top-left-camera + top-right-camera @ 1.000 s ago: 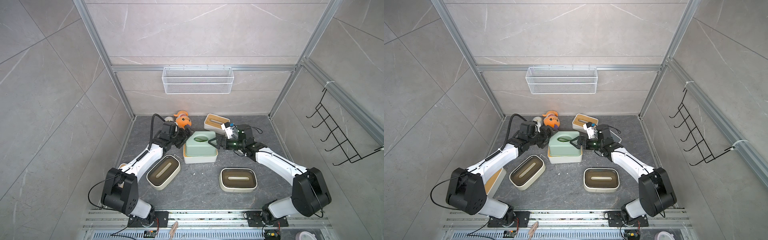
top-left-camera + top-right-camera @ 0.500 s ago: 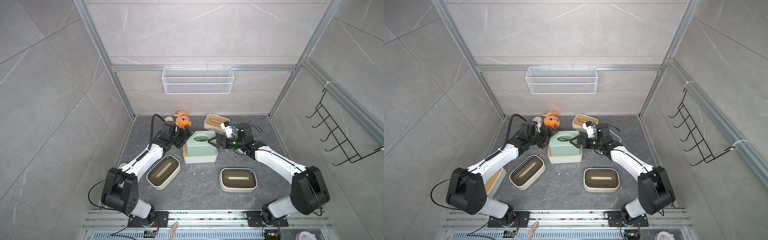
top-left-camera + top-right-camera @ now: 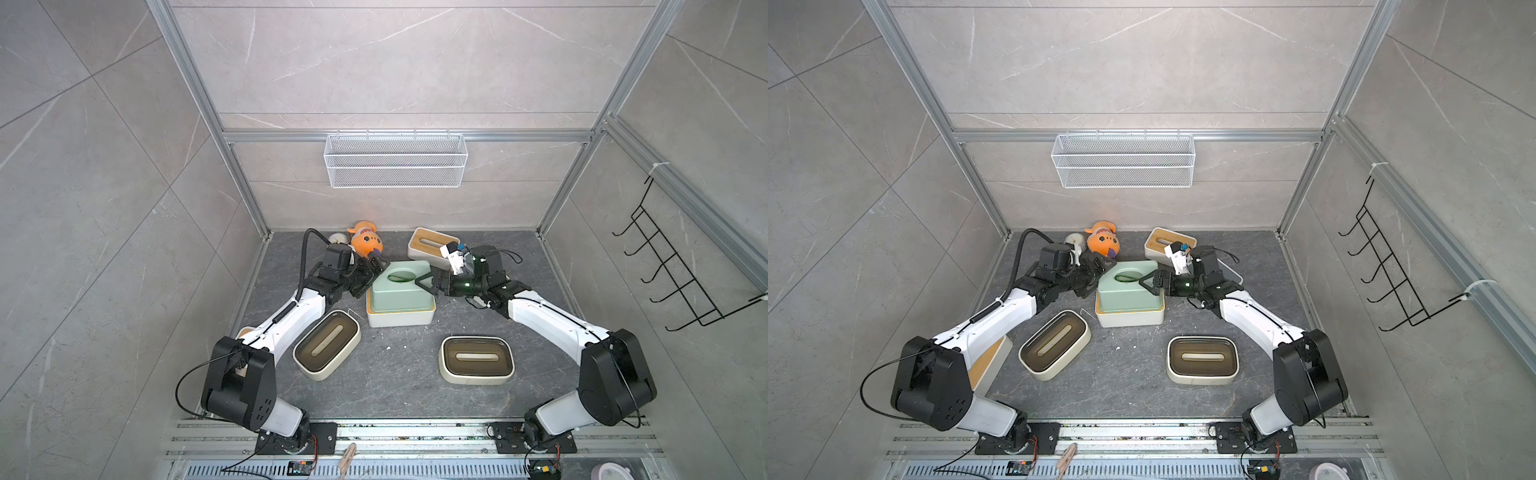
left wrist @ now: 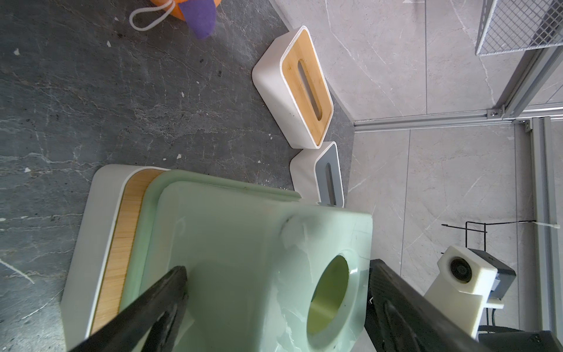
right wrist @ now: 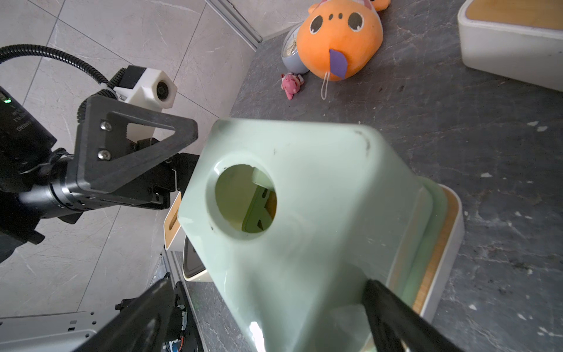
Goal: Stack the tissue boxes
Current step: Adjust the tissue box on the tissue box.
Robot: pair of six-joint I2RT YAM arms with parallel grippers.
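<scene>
A mint green tissue box (image 3: 399, 286) (image 3: 1127, 291) rests on a white tissue box with a bamboo lid (image 3: 399, 321) at the floor's middle. My left gripper (image 3: 376, 274) (image 4: 275, 269) is open and straddles the mint box's left end. My right gripper (image 3: 428, 284) (image 5: 268, 282) is open round its right end, with floor showing beside one finger. Two cream boxes with dark lids (image 3: 326, 345) (image 3: 477, 359) lie nearer the front. Another bamboo-lidded box (image 3: 432, 245) and a grey-lidded white one (image 4: 327, 173) sit at the back right. A further bamboo-lidded box (image 3: 988, 361) lies under my left arm.
An orange fish toy (image 3: 365, 244) lies at the back left with a small clock and a pink toy (image 5: 292, 82). On the back wall hangs a white wire basket (image 3: 395, 166). A black hook rack (image 3: 685, 266) is on the right wall.
My right gripper has crept slightly further over the mint box's end. The left arm and the boxes have not visibly moved.
</scene>
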